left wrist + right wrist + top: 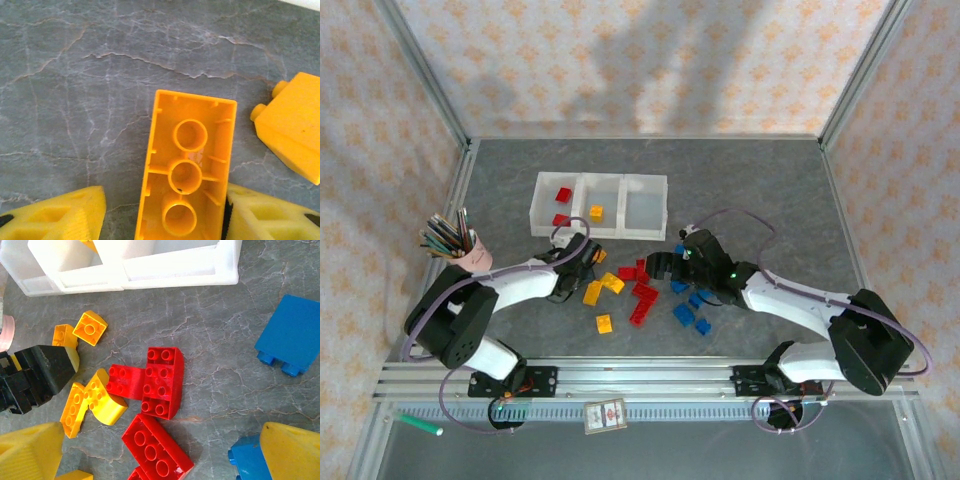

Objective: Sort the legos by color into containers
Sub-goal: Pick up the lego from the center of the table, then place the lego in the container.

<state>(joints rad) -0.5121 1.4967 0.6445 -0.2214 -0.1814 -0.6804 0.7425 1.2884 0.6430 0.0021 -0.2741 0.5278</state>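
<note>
L end effector [165, 215] unclenched astride inverted yellow-orange oblong plastic lego [187, 170]; likely light, rigid, slick; pinch long sidewalls.

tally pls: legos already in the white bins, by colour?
Red legos: 2 (left bin of the white tray)
Yellow lego: 1 (middle bin)
Blue: 0
Total: 3
</note>
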